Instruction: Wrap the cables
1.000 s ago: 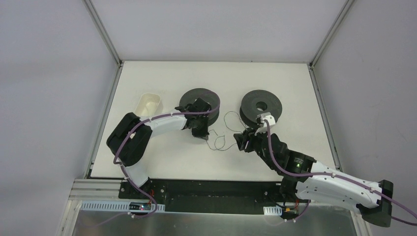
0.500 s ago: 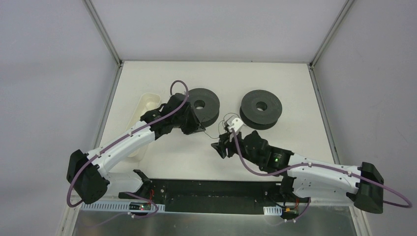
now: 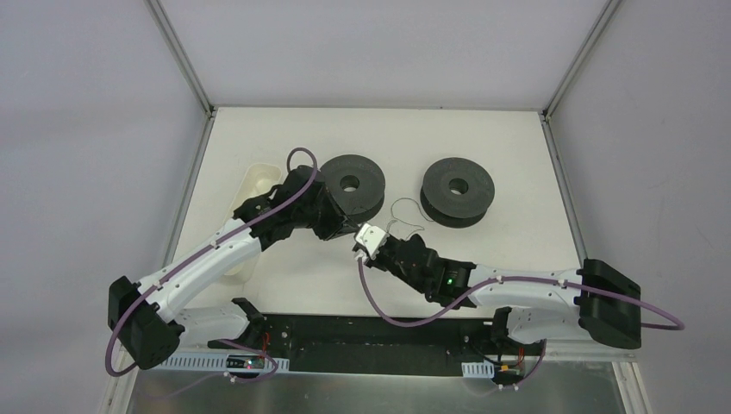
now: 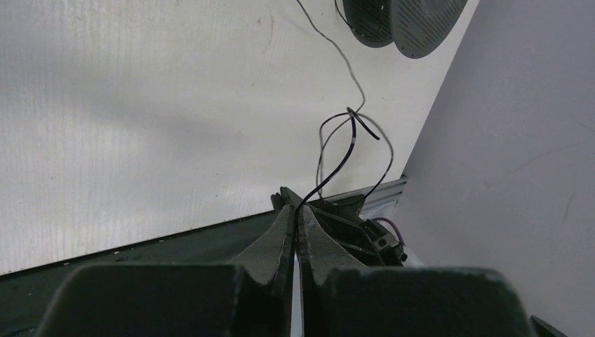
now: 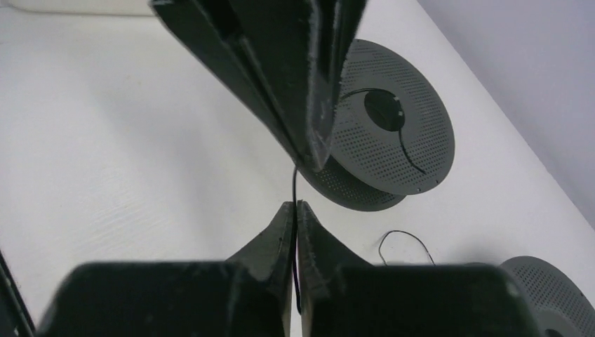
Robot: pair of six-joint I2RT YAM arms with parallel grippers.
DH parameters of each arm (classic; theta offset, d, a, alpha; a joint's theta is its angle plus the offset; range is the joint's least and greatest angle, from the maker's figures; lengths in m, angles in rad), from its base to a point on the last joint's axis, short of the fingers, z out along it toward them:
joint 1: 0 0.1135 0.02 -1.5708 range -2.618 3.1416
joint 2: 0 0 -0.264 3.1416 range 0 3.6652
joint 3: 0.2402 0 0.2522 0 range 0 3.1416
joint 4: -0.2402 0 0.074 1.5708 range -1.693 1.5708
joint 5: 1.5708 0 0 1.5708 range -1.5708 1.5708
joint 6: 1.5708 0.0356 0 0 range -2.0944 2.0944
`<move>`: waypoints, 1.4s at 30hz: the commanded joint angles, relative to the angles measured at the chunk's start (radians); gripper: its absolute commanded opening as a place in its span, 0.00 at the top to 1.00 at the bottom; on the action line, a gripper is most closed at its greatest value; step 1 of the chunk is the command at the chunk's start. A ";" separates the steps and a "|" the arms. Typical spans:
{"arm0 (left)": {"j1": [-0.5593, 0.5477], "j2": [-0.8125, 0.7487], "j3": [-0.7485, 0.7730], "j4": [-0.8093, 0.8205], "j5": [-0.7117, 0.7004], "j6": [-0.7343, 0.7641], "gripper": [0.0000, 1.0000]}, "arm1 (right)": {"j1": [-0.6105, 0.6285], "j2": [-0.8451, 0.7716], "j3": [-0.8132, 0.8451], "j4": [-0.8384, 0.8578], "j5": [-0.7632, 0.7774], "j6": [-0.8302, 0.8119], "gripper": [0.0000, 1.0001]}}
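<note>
right gripper (image 5: 295, 205), swung in leftward, is now being closed onto the cable (image 5: 294, 184) tip-to-tip with the left gripper (image 4: 295, 208), also being held pinched on it, just near of the left spool (image 3: 349, 184), so a handover is being set up for winding.

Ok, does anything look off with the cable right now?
Yes: the cable is loose and its strands cross in a small snarl just past the left gripper, which could catch while winding. Nothing else stands out.
</note>
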 commanded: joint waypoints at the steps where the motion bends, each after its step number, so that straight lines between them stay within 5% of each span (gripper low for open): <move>1: -0.005 -0.069 0.020 -0.028 -0.004 -0.015 1.00 | 0.006 -0.037 0.002 0.088 0.122 -0.049 1.00; 3: -0.005 -0.077 0.043 -0.028 -0.013 0.046 0.99 | 0.006 -0.081 0.011 0.023 0.094 0.006 1.00; 7: -0.001 -0.085 0.132 -0.037 -0.036 0.334 0.67 | -0.021 -0.198 0.067 -0.184 -0.052 0.207 1.00; 12: -0.001 -0.147 0.147 0.025 -0.149 0.896 0.58 | -0.130 -0.312 0.137 -0.399 -0.331 0.466 1.00; 17: -0.001 -0.184 0.106 0.113 0.136 1.321 0.47 | -0.200 -0.346 0.223 -0.520 -0.559 0.643 1.00; 21: -0.002 -0.188 0.079 0.146 0.355 1.466 0.38 | -0.218 -0.337 0.286 -0.579 -0.681 0.716 1.00; 28: -0.002 -0.148 0.056 0.224 0.588 1.431 0.39 | -0.221 -0.369 0.274 -0.529 -0.727 0.770 1.00; 37: -0.003 -0.149 -0.064 0.421 0.624 1.279 0.46 | -0.221 -0.409 0.220 -0.466 -0.646 0.794 1.00; 39: -0.003 -0.148 -0.077 0.456 0.636 1.256 0.58 | -0.220 -0.411 0.216 -0.469 -0.627 0.796 1.00; 42: -0.002 -0.145 -0.081 0.487 0.638 1.221 0.95 | -0.222 -0.413 0.208 -0.499 -0.567 0.797 0.99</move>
